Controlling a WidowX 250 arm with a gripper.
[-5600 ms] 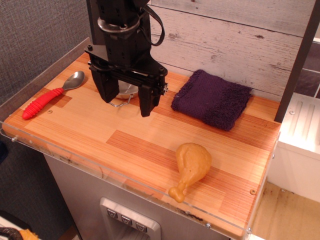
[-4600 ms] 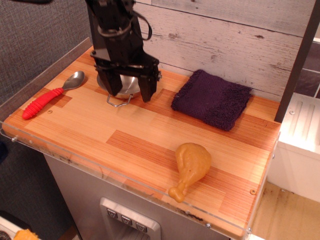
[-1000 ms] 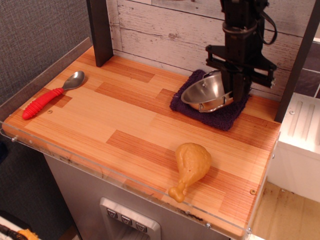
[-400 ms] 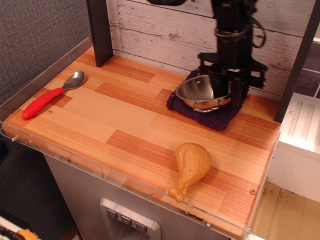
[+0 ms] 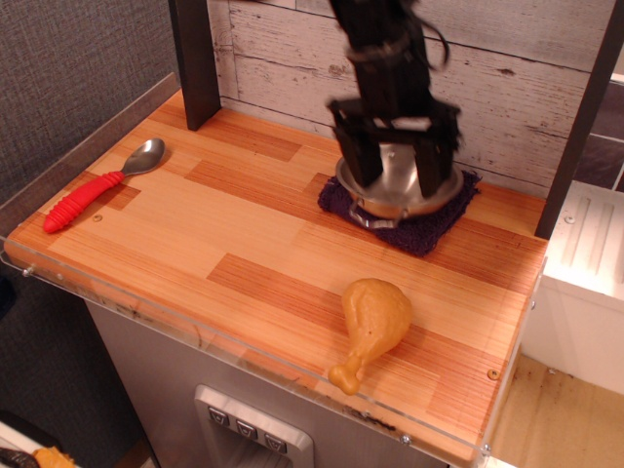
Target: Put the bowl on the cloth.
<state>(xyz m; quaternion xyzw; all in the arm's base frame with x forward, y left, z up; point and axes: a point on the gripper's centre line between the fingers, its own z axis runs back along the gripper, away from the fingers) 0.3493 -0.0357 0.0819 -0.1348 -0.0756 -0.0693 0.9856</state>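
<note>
At upper centre the bowl (image 5: 398,187) sits on the cloth (image 5: 402,211), the end effector (image 5: 395,161) spread open over the bowl's inside, gripping nothing; spoon (image 5: 100,183) far left, toy drumstick (image 5: 371,328) below on the bench (image 5: 244,263).

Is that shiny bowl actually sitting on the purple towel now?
Touching. The only view shows the bowl resting level on the cloth, its base pressed into the fuzzy fabric with no gap, while the claw is over the bowl's inside.

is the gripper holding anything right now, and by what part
No, nothing. The gripper is over the bowl, both fingers within its rim, with the bowl sitting on the cloth; the fingers do not clamp the rim.
</note>
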